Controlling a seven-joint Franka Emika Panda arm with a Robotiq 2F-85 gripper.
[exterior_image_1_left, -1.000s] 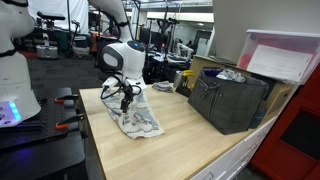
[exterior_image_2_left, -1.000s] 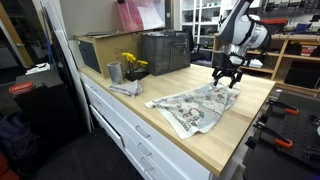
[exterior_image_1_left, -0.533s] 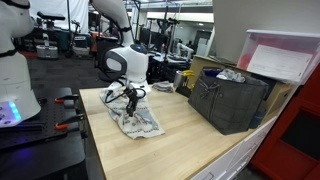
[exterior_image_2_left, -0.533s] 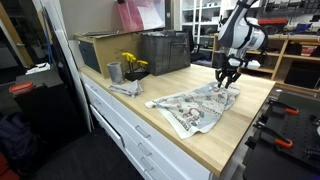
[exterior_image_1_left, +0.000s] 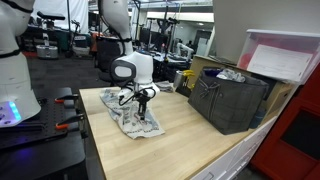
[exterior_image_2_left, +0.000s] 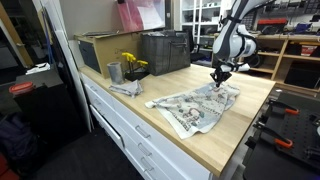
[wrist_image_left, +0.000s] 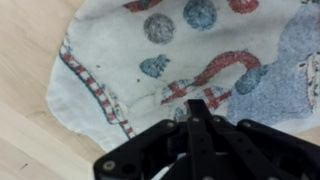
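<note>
Over the last second the gripper (exterior_image_1_left: 143, 102) has dropped and drawn its spread fingers together, apparently pinching the far edge of the printed cloth (exterior_image_2_left: 200, 105), a light, limp thing best taken by an edge fold, lying crumpled on the pale wooden worktop (exterior_image_1_left: 175, 140) in a cluttered lab.

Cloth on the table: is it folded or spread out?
Spread out, though rumpled: in an exterior view the cloth lies wide and loose on the table, with wrinkles but no neat fold.
</note>
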